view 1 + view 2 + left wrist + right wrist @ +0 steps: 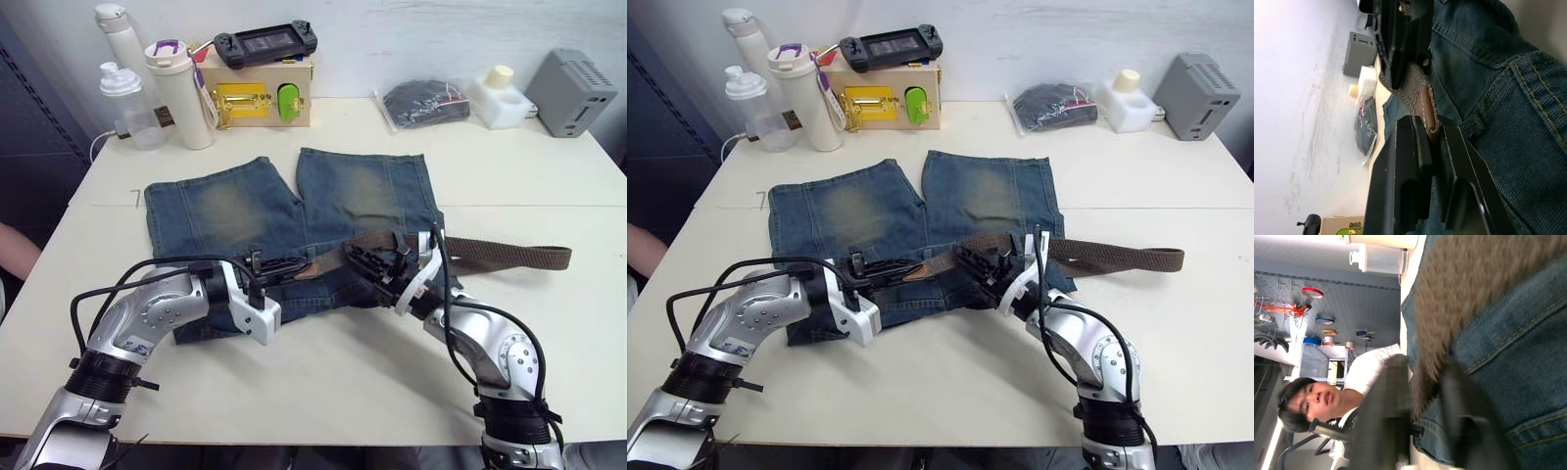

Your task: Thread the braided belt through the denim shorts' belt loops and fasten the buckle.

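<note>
The denim shorts (235, 206) lie flat on the white table (549, 323), waistband toward me. The braided belt (490, 257) runs along the waistband and trails off the shorts to the right. My left gripper (289, 266) is shut on the belt's smooth brown leather tip (1425, 105), close to a belt loop (1476, 122). Just to its right, my right gripper (358, 257) is closing on the woven strap (1459, 284). I cannot make out the buckle.
Along the table's far edge stand bottles (181, 93), a wooden box (260, 98) with a handheld console on top, a black pouch (426, 103), a white container (500, 98) and a grey box (571, 93). A person (1303, 401) sits at my left.
</note>
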You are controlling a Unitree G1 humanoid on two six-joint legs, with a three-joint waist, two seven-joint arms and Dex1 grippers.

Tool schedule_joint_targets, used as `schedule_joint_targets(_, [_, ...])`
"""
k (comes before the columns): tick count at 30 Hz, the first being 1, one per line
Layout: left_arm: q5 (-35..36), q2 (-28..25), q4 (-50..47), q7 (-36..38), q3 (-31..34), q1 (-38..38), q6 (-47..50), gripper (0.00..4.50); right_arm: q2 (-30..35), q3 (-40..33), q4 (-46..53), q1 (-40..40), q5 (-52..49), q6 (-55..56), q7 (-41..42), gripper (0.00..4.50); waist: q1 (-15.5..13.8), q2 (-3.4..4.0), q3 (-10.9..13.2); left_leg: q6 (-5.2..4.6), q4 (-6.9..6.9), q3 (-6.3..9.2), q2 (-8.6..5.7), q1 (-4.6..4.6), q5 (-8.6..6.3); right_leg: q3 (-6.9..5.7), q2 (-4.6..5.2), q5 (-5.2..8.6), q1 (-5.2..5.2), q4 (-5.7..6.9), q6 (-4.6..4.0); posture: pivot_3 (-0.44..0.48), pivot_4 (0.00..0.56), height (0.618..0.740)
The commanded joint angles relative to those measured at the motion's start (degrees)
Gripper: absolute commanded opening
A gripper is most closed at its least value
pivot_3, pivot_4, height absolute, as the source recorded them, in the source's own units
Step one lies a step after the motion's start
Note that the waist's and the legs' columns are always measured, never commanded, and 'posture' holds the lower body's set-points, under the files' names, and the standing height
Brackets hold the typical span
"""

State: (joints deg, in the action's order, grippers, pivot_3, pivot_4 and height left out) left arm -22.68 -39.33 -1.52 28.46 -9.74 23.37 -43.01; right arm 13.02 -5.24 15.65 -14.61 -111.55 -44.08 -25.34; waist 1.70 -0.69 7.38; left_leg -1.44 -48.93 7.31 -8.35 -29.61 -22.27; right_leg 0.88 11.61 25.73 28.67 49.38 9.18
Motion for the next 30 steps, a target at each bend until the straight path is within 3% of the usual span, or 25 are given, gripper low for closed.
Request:
schedule_joint_targets(1, [3.2,-0.6,-1.9,1.1,0.6,-0.9,1.7,0.0,-0.2,-0.4,2.0,-0.6,-1.1,1.9,0.6,0.06,0.0,0.0,0.0,0.0,0.0,0.0,0.0,0.0,-0.01,0.01,-0.01,0.0,0.01,0.02,0.0,0.0,0.15,0.645])
schedule_joint_targets(4, [11.3,-0.5,-4.2,4.2,1.0,-3.3,6.6,1.14,0.0,-0.9,1.7,-1.0,1.1,3.1,1.7,0.0,0.0,0.01,0.0,0.0,-0.01,0.01,0.0,0.0,-0.01,0.02,-0.03,0.0,0.02,0.04,0.0,0.0,0.15,0.645])
schedule_joint_targets(7, [21.5,0.3,-9.1,6.9,3.3,-7.5,18.5,2.55,0.6,-1.6,1.2,-1.6,5.6,4.2,4.0,0.0,0.1,0.02,0.0,0.02,-0.01,0.04,0.0,0.0,-0.03,0.04,-0.05,0.0,0.04,0.06,0.0,0.0,0.15,0.645])
schedule_joint_targets(10, [36.3,-2.3,-16.2,11.4,7.0,-14.8,33.3,3.62,0.7,-2.4,0.2,-2.0,10.0,5.4,6.6,0.0,0.3,0.04,0.0,0.02,0.01,0.08,0.01,0.0,-0.03,0.03,-0.08,0.0,0.05,0.07,0.0,0.0,0.15,0.645])
schedule_joint_targets(17, [50.3,-4.4,-25.3,13.2,14.9,-25.5,49.0,3.62,2.2,-2.8,-2.7,-3.0,21.2,5.7,12.8,0.0,0.2,0.1,0.1,0.08,0.0,0.09,0.02,0.0,-0.07,0.11,-0.09,0.01,0.11,0.13,-0.01,0.0,0.15,0.645])
schedule_joint_targets(25, [50.1,-2.8,-27.9,12.4,16.6,-25.7,53.6,3.62,1.5,-0.8,-3.8,-2.5,30.3,3.1,18.2,0.0,-0.1,0.09,0.1,0.07,-0.04,-0.02,0.01,0.0,-0.09,0.26,-0.09,0.03,0.1,0.11,-0.06,0.0,0.15,0.645])
schedule_joint_targets(30, [49.1,-2.1,-27.5,13.0,16.8,-25.1,54.0,3.62,0.0,0.4,-1.8,-1.4,30.8,0.3,19.6,0.0,-0.1,0.09,0.1,0.08,-0.02,-0.03,0.02,0.0,-0.1,0.28,-0.09,0.04,0.13,0.13,-0.08,0.0,0.15,0.645])
